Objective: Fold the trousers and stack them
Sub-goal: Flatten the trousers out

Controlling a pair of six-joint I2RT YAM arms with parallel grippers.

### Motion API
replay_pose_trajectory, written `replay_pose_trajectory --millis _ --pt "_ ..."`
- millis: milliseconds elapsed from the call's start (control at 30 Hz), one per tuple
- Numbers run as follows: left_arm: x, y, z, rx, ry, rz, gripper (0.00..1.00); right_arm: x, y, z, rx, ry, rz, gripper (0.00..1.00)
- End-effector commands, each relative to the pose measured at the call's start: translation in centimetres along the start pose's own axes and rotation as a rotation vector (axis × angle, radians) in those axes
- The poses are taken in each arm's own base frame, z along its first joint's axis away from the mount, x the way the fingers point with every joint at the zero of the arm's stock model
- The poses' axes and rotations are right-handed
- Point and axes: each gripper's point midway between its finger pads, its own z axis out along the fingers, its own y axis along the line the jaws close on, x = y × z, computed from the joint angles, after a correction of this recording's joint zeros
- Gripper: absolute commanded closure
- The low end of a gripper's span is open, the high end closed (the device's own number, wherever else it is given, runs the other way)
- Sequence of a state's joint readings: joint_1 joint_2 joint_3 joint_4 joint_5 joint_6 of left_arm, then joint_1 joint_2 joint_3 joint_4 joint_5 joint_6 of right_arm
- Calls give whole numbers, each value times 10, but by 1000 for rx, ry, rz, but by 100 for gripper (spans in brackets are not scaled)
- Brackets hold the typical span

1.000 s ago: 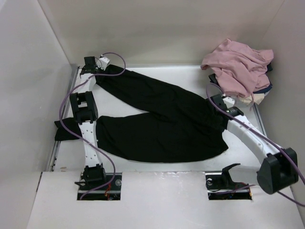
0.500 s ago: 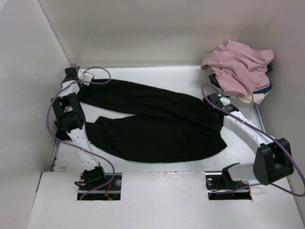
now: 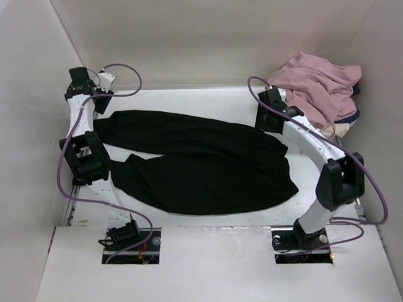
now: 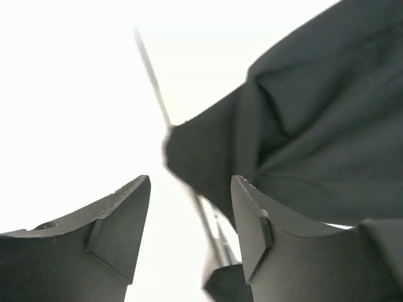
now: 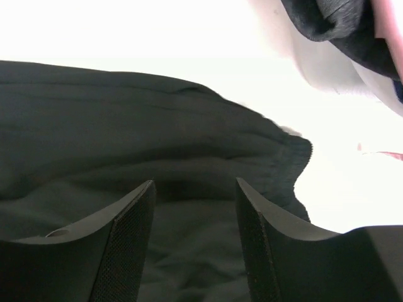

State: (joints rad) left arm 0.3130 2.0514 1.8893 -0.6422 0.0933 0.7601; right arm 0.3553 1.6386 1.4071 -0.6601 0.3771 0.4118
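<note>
- Black trousers (image 3: 201, 163) of soft, matte cloth lie flat in the middle of a white table (image 3: 208, 100). The waist is on the right, and both wide legs run leftward, one just beyond the other.
- The cloth is mostly smooth with shallow creases. In the right wrist view, the gathered waistband (image 5: 296, 160) shows a puckered edge.
- The left gripper (image 4: 190, 189) hangs over the far-left corner with its fingers spread and nothing between them. The cuff of the farther leg (image 4: 208, 151) lies below it, apart from the fingers.
- The right gripper (image 5: 194, 185) hovers above the waist end. Its fingers are also spread and empty, and their pads are dark and ribbed.
- A crumpled dusty-pink garment (image 3: 315, 88) sits heaped in the far-right corner, on top of navy and cream cloth (image 3: 345, 123). It lies just beyond the right arm and clear of the trousers.
- Purple cables (image 3: 119, 69) loop from both arms. The left arm's elbow hides part of the nearer leg's cuff.
- Half a second ago the left gripper was down at the farther leg's cuff, and the right gripper was low at the waistband. Both have since risen, the left moving outward and the right toward the far side, leaving the farther leg drawn straighter.
</note>
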Motion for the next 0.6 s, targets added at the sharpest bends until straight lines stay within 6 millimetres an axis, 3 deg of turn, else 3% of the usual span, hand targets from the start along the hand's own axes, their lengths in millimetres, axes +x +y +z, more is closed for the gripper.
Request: replay_pose_trajectory --millis 0,133,233,433,567 --pt "13 -2 -7 64 67 3 46 -2 -20 26 60 2 -31 41" --pt "31 -29 8 188 126 -21 47 3 -21 43 34 40 -7 37" --pt "36 -31 17 196 131 -61 47 10 -24 58 27 81 -1 36" --pt "57 -54 9 295 176 -86 49 20 -31 76 44 130 -1 36" --pt "75 -36 17 232 197 -147 52 19 -33 84 49 133 25 38"
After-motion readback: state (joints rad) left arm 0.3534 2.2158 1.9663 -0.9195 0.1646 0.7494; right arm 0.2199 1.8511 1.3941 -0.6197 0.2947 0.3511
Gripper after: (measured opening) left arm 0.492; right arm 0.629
